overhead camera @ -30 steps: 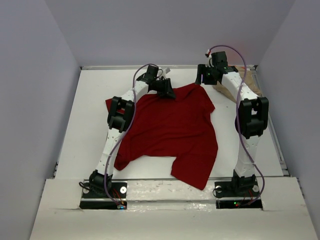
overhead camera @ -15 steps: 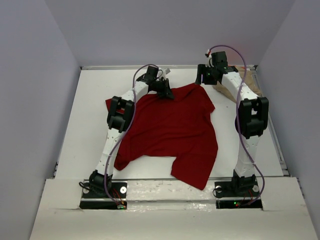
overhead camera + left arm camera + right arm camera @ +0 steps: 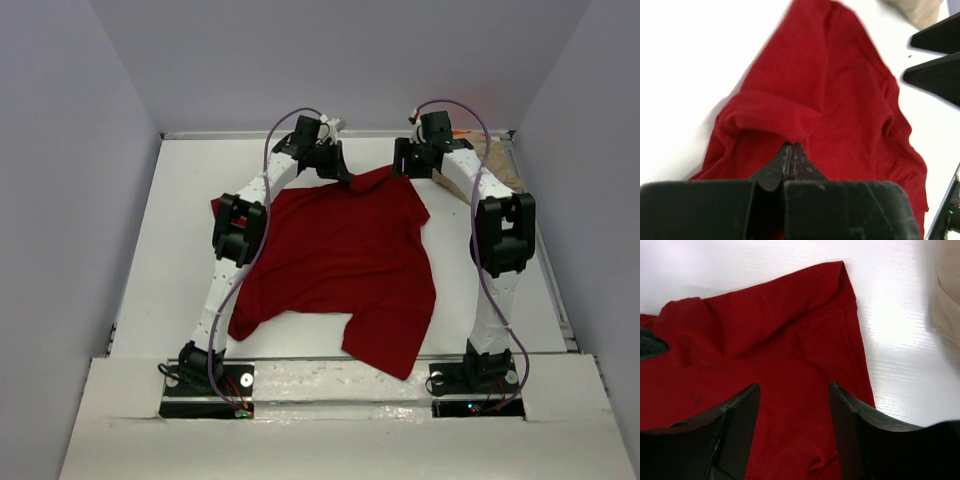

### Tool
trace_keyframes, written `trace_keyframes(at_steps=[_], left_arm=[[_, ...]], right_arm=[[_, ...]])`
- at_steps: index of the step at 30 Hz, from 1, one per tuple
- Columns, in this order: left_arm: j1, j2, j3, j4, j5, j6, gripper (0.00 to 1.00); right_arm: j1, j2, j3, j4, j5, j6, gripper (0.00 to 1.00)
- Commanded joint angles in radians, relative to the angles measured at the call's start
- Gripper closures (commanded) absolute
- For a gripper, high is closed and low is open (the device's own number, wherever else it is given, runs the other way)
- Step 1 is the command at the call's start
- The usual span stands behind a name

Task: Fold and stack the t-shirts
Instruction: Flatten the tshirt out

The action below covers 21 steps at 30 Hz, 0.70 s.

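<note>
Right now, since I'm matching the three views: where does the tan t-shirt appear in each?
Top external: tan t-shirt, far right, partly hidden.
Left wrist: tan t-shirt, top right corner.
Right wrist: tan t-shirt, right edge.
Shared landmark: the dark red t-shirt, lying beside it.

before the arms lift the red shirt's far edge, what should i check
1. Left jaws shut on the dark red shirt at its far edge: ok.
2. Right jaws gripping the shirt near its far right corner: not ok, they stand open over the cloth.
3. Tan shirt apart from the red one: ok, bare table lies between.
4. Red shirt spread flat: not ok, its near hem is rumpled.
</note>
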Motion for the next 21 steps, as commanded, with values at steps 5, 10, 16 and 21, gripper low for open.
trace_keyframes(at_steps=[5, 10, 16, 21], left_arm=[[0.01, -0.073, 0.146, -0.035, 0.004, 0.032, 1.0], [0.024, -0.027, 0.163, -0.011, 0.018, -0.007, 1.0], [0.053, 0.026, 0.203, -0.009, 0.016, -0.05, 1.0], [0.069, 0.043, 0.2, -0.017, -0.056, -0.056, 1.0]], right_arm=[[0.021, -0.022, -0.04, 0.046, -0.017, 0.014, 0.59], [0.04, -0.022, -0.067, 0.045, -0.026, 0.022, 1.0], [0.049, -0.037, -0.093, 0.046, -0.03, 0.023, 1.0], [0.069, -0.063, -0.118, 0.045, -0.037, 0.029, 1.0]])
